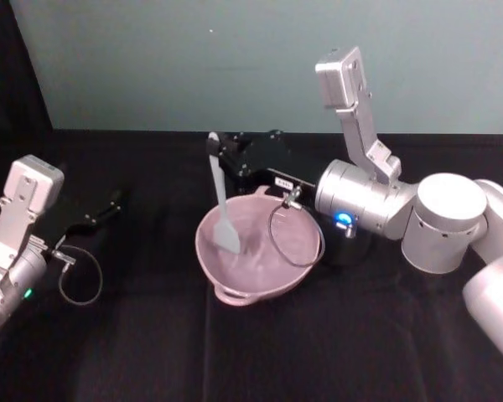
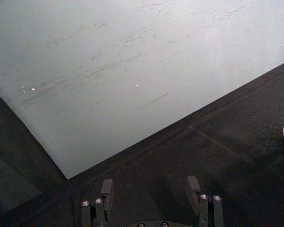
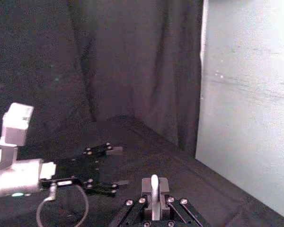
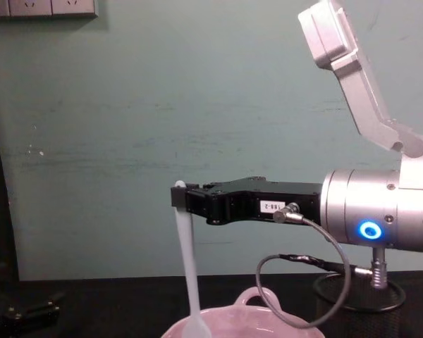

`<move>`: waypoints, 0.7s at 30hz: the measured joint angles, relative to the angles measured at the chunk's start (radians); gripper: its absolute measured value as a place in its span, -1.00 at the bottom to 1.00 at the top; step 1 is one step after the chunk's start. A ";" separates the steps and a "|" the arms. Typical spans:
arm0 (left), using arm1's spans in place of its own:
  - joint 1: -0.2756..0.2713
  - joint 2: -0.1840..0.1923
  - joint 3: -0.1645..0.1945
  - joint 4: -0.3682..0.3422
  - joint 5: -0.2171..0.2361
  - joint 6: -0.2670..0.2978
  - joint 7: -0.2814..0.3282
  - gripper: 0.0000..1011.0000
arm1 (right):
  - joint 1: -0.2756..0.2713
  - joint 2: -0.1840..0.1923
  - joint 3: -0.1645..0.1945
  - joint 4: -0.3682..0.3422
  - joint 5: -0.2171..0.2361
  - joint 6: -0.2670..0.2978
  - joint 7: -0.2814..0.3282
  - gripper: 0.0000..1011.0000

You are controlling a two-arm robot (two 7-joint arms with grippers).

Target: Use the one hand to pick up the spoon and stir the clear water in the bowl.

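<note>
Pickup done: spoon [image 1: 220, 197] pinched at handle top in right gripper [image 1: 222, 155], scoop dipped into water [image 1: 260, 255] in bowl [image 1: 203, 251]. Stirring apparently left to do. Left gripper [image 1: 92, 213] spread, parked on table [image 1: 318, 360], well apart.

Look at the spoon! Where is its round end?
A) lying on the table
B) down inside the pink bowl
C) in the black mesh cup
B: the right gripper holds the spoon by its top, and the round end hangs down inside the bowl.
</note>
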 joint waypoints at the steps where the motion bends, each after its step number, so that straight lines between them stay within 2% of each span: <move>1: 0.000 0.000 0.000 0.000 0.000 0.000 0.000 1.00 | 0.009 -0.004 0.002 0.017 -0.002 -0.003 -0.001 -0.81; 9: 0.000 0.000 0.000 0.000 0.000 0.000 0.000 1.00 | 0.013 0.009 0.041 0.049 -0.001 -0.012 -0.016 -0.81; 14: 0.000 0.000 0.000 0.000 0.000 0.000 0.000 1.00 | -0.021 0.039 0.073 0.007 0.007 -0.011 -0.033 -0.81; 21: 0.000 0.000 0.000 0.000 0.000 0.000 0.000 1.00 | -0.052 0.059 0.087 -0.041 0.014 -0.008 -0.038 -0.81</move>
